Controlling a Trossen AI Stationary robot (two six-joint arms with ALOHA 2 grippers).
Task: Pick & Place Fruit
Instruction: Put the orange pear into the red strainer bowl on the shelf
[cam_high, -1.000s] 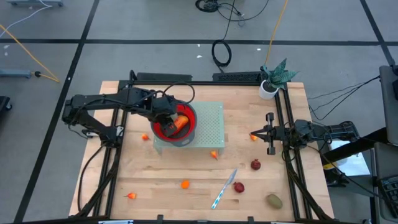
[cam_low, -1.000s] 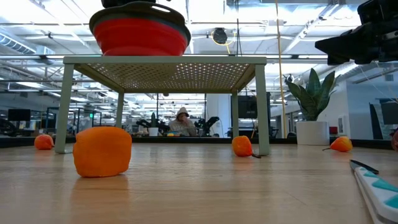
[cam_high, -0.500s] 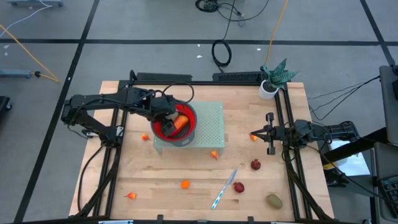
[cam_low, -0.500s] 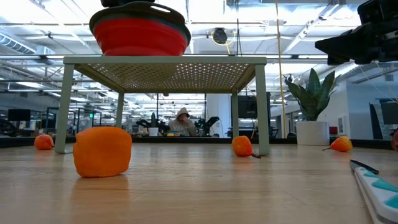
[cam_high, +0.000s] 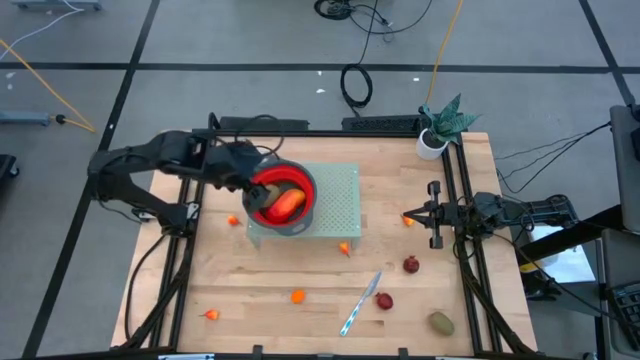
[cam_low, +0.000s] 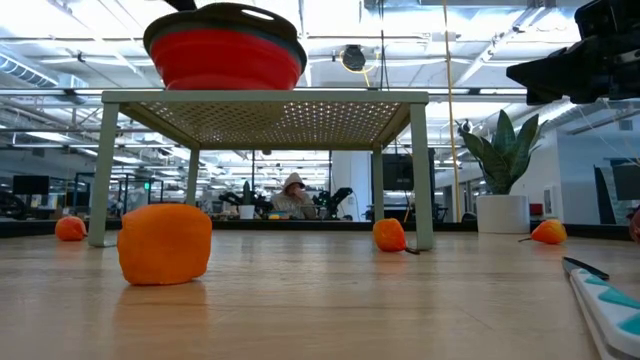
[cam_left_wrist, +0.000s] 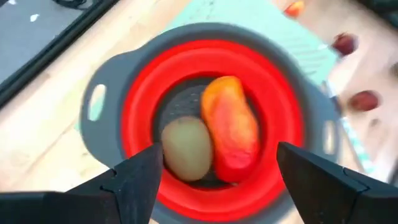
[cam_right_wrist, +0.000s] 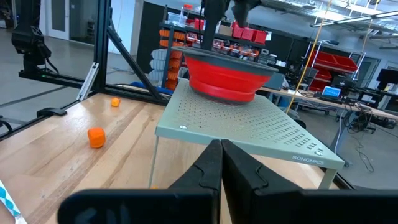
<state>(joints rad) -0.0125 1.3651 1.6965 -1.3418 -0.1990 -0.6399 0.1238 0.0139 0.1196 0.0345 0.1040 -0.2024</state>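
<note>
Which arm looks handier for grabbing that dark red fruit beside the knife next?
Right, probably. Its claw waits shut nearer the dark red fruit; the left claw is open over the bowl.

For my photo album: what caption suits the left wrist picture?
Open left gripper above the red bowl holding an orange-red fruit and an olive-brown fruit.

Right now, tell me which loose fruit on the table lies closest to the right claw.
The small orange fruit well below the right claw's tip; the dark red fruits lie farther toward the table's front.
</note>
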